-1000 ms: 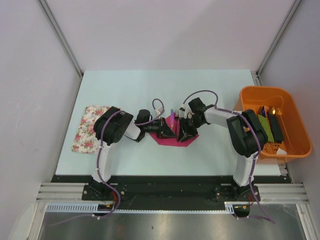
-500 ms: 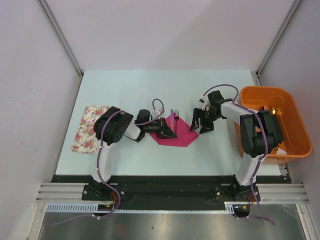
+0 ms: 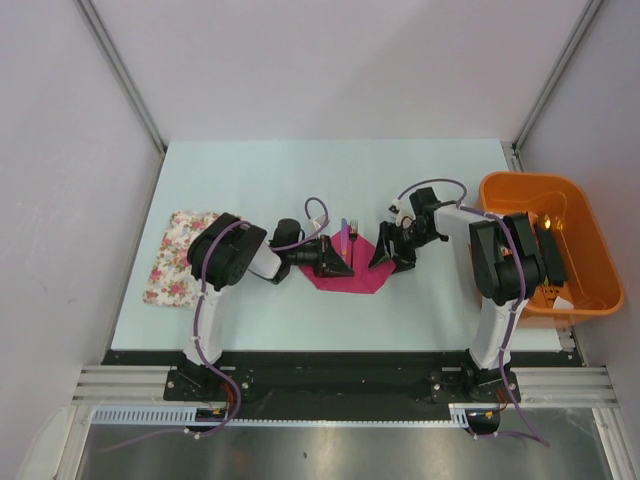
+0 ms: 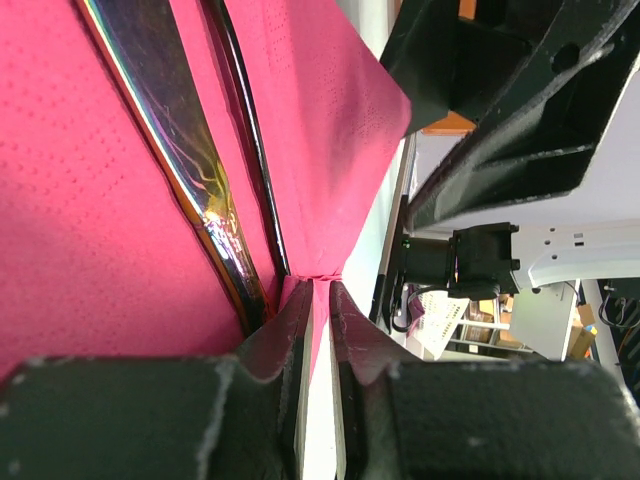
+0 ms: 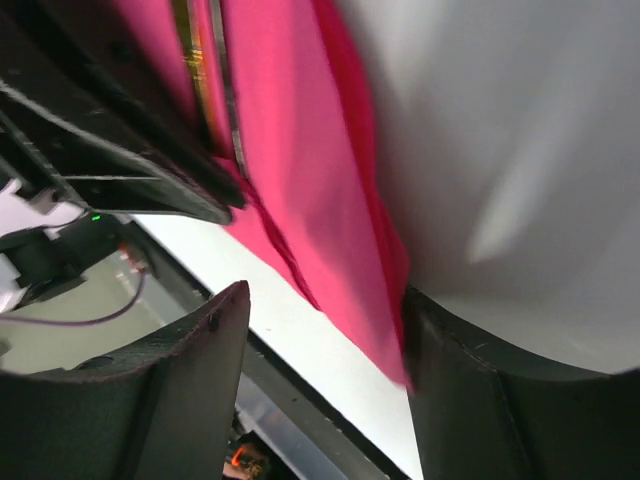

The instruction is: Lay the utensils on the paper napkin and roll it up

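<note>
The right fingers (image 5: 180,380) opened up, empty, back at the napkin's (image 3: 365,275) three o'clock edge; left fingers (image 4: 285,335) pinch it, ready to roll.

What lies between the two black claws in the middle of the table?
In the top view, the magenta-pink paper napkin with thin utensils on it. The left gripper pinches a fold of it; the right gripper stands open over its right edge.
</note>
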